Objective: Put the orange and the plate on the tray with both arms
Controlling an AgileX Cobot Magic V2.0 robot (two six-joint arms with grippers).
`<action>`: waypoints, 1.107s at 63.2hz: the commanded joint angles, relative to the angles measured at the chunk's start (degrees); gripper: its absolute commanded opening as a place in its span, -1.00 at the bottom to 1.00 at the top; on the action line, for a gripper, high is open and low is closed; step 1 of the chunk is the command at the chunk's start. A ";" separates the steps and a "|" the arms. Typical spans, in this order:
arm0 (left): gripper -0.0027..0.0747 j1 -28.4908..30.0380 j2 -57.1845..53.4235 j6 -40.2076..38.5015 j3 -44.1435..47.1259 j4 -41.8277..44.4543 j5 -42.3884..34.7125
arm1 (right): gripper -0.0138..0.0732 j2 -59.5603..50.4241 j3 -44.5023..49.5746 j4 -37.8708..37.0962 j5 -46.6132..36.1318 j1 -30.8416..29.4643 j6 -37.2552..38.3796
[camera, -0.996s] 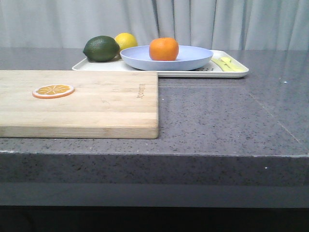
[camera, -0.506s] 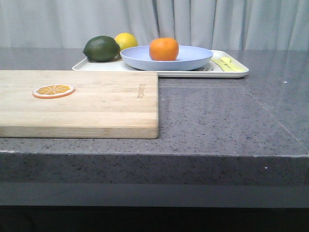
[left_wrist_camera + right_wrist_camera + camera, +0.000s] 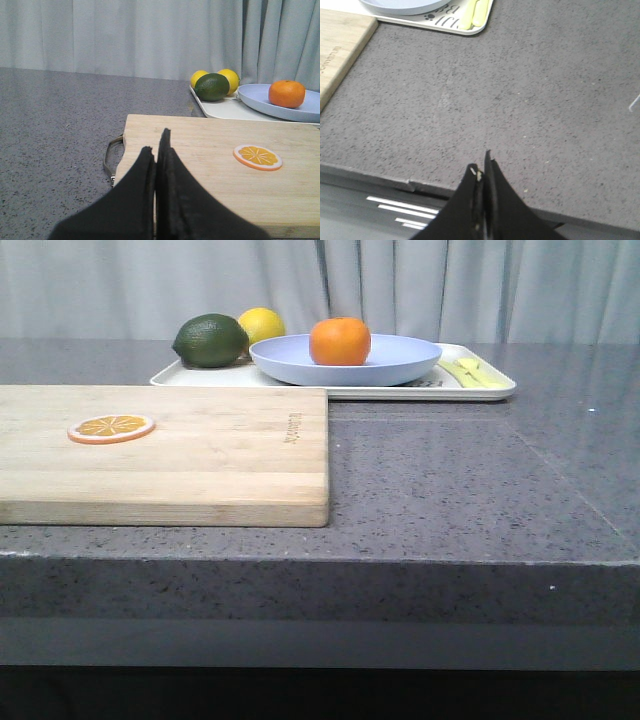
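The orange [image 3: 339, 341] sits on the lavender-blue plate [image 3: 400, 362], and the plate rests on the cream-white tray [image 3: 478, 390] at the back of the counter. They also show in the left wrist view: the orange [image 3: 286, 93], the plate [image 3: 260, 98], the tray [image 3: 225, 108]. My left gripper [image 3: 155, 142] is shut and empty, over the near end of the wooden cutting board [image 3: 210, 165]. My right gripper [image 3: 482, 163] is shut and empty, above the counter's front edge, far from the tray [image 3: 445, 24]. Neither arm shows in the front view.
A dark green avocado [image 3: 210, 340] and a yellow lemon [image 3: 262, 324] lie on the tray's left part, yellow cutlery [image 3: 472, 372] on its right. The cutting board [image 3: 200, 455] with an orange slice [image 3: 110, 427] lies front left on the grey counter [image 3: 460, 480].
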 commanded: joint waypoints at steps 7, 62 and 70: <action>-0.98 0.12 -1.14 -0.80 1.52 0.01 -4.84 | -0.95 -4.74 9.58 -4.52 -21.77 -0.64 -0.64; -0.98 0.12 -1.01 -0.80 1.52 0.01 -4.84 | -0.95 -28.71 46.96 -4.61 -59.55 -5.94 -0.64; -0.98 0.12 -1.01 -0.80 1.52 0.01 -4.84 | -0.95 -28.71 46.96 -4.61 -59.28 -5.94 -0.31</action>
